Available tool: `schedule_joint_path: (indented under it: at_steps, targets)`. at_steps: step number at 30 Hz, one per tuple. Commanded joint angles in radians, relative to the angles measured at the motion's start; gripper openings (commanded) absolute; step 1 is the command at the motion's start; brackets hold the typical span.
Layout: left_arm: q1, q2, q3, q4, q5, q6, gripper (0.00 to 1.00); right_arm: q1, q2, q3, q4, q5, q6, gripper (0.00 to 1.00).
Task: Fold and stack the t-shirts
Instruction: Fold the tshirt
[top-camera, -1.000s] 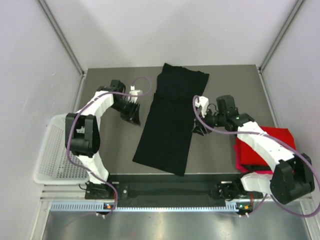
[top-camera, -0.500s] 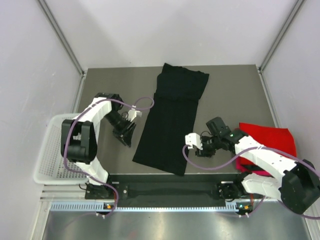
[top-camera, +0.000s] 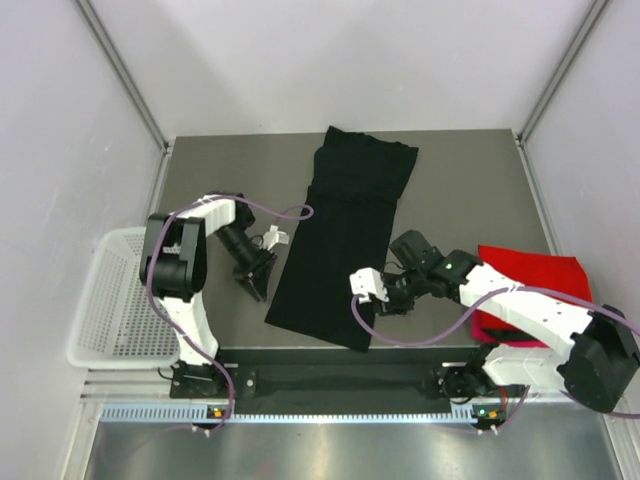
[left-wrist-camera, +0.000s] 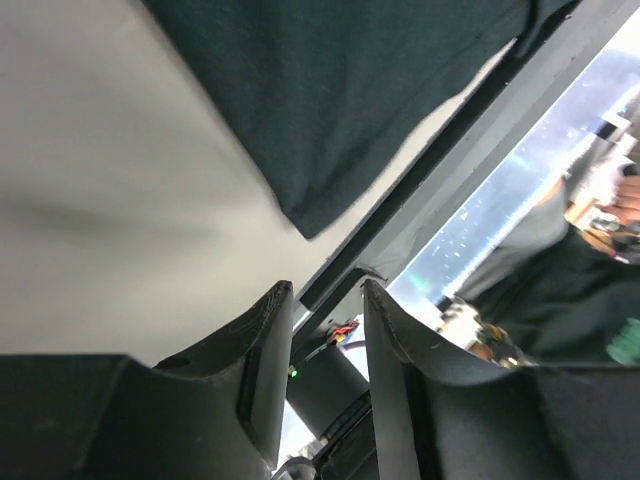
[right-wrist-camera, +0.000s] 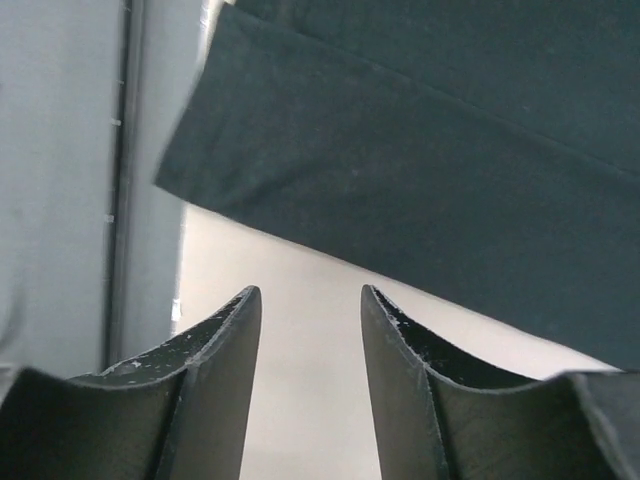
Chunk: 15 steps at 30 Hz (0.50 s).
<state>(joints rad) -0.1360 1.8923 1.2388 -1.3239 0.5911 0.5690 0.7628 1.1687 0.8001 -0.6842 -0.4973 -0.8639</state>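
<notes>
From above, the long black shirt (top-camera: 340, 250) lies flat on the table (top-camera: 450, 180). My left gripper (top-camera: 254, 283) and right gripper (top-camera: 385, 298) sit by its near corners.

Left wrist: my fingers are spread, holding nothing.

Right wrist: spread and holding nothing too.

The shirt looks soft and floppy, so I think I should pinch its corners.

We see a grey counter (top-camera: 460, 180), matte, inside a booth of plain pale walls (top-camera: 340, 60). Two slanted metal posts (top-camera: 120, 70) run up from its far corners. A white plastic mesh basket (top-camera: 105, 310) sits just off the counter's left edge, toward the near side. A black rail (top-camera: 330, 380) runs along the near edge. Just nearer than that is a pale perforated strip (top-camera: 300, 412), then a brushed metal sheet (top-camera: 300, 450). On the left wrist view we get bare counter (left-wrist-camera: 100, 200), with a blurred room past the near edge.
</notes>
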Motion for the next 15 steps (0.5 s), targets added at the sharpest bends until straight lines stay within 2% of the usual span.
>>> schedule_joint_path:
  at_steps: [1, 4, 9, 12, 15]
  targets:
    - [0.001, 0.065, -0.021, -0.034, 0.042, 0.028, 0.39, 0.049, 0.003, -0.022, 0.081, 0.106, -0.018, 0.45]
    - [0.001, 0.074, -0.029, 0.018, 0.041, -0.001, 0.39, 0.108, 0.017, -0.085, 0.199, 0.176, -0.030, 0.43]
    - [-0.001, 0.119, -0.025, 0.057, 0.077, -0.038, 0.41, 0.154, 0.035, -0.156, 0.274, 0.192, -0.115, 0.41]
    - [-0.005, 0.131, -0.012, 0.058, 0.105, -0.052, 0.42, 0.171, 0.043, -0.177, 0.305, 0.175, -0.141, 0.48]
    - [-0.007, 0.104, -0.013, 0.090, 0.096, -0.076, 0.42, 0.176, 0.031, -0.151, 0.301, 0.160, -0.104, 0.48]
